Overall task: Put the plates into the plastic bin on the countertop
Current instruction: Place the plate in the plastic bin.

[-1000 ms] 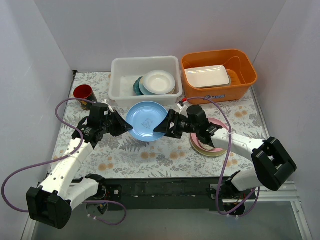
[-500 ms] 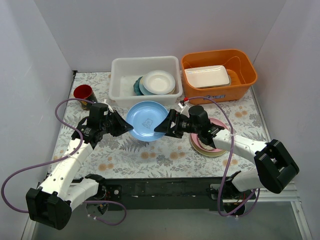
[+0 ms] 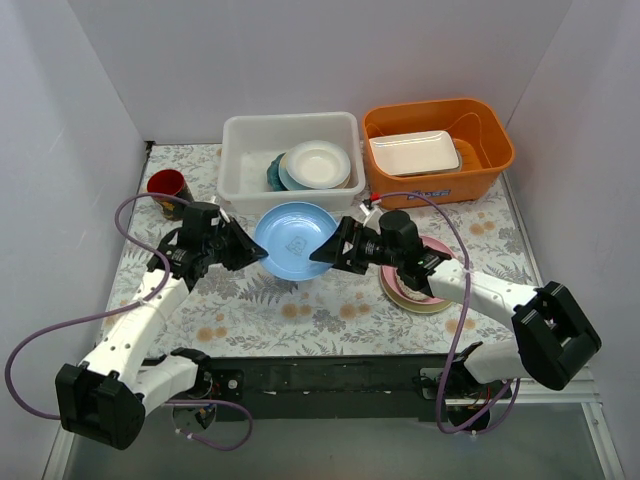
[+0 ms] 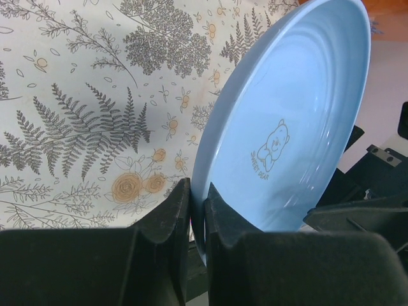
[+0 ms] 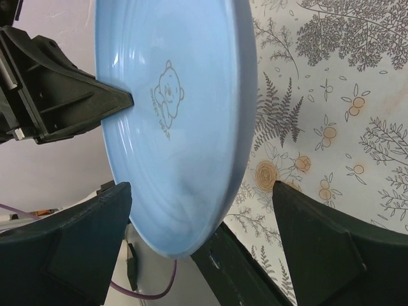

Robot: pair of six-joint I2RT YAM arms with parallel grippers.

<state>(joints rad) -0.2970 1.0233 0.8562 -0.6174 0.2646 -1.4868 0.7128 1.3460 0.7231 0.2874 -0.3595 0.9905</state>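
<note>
The right gripper (image 5: 201, 213) has been spread wider than 1 second ago, straddling the light blue plate (image 5: 172, 115) without gripping; the plate is clamped by the left gripper (image 4: 196, 210).

Plain white enclosure walls (image 3: 320, 60)

one light blue plate (image 3: 295, 240) aloft; about three plates (image 3: 318, 163) stacked in one white plastic bin (image 3: 238, 165); another stack (image 3: 415, 298) on the desk (image 3: 260, 310), count unclear; one orange tub (image 3: 490, 160), one white tray (image 3: 413, 152), one red cup (image 3: 167, 186).
</note>
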